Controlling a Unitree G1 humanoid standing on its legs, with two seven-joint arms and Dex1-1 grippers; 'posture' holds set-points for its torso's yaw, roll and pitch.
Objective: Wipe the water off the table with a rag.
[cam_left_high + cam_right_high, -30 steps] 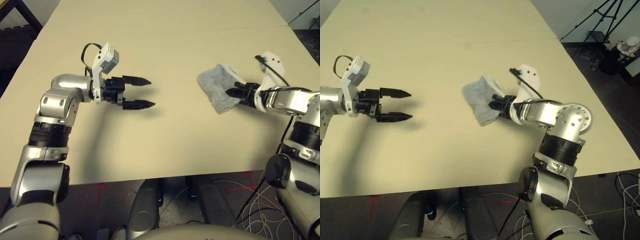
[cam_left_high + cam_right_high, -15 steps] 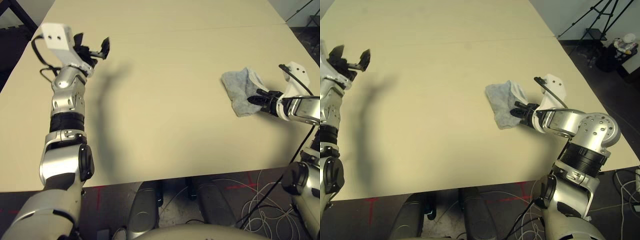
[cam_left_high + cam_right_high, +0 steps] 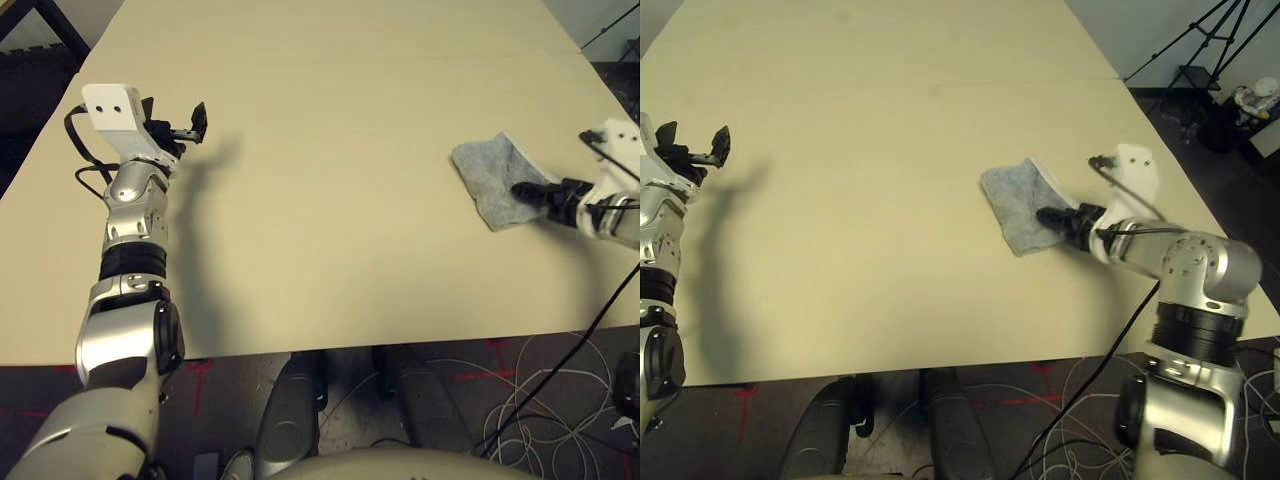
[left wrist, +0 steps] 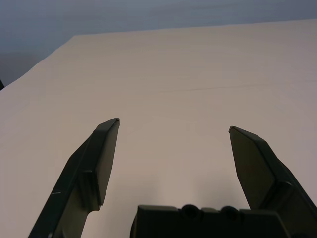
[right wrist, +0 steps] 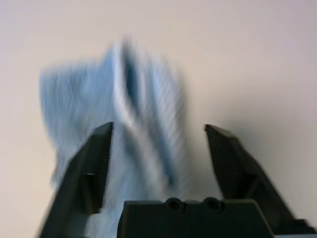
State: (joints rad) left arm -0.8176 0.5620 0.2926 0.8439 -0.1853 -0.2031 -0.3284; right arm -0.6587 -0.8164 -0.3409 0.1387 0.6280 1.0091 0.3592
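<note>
The large pale beige matte tabletop (image 3: 330, 200), crossed by a thin seam line, is taking up most of the head views, and no yellowish drops are showing on it that I can make out. Lying flat toward the table's right side is the soft light grey fuzzy rag (image 3: 492, 178) with its paler edge, its long axis running roughly from the far left toward the near right — that is, toward the right gripper (image 3: 528, 190). That gripper is sitting at the rag's near-right corner, so the cloth is lying straight ahead of its black fingers and slightly to the robot's left. In the right wrist view the fingers (image 5: 89, 168) are standing spread wide with the cloth (image 5: 119, 129) bunched between and beyond them, not clamped; whether the tips are touching the fabric I cannot tell. The left gripper (image 3: 692, 146) is raised well apart over the table's far left edge — its two fingers (image 4: 96, 163) are splayed open and holding nothing. The right arm is clearly the nearer one, and it is now opening to let go of the rag it has just moved.
</note>
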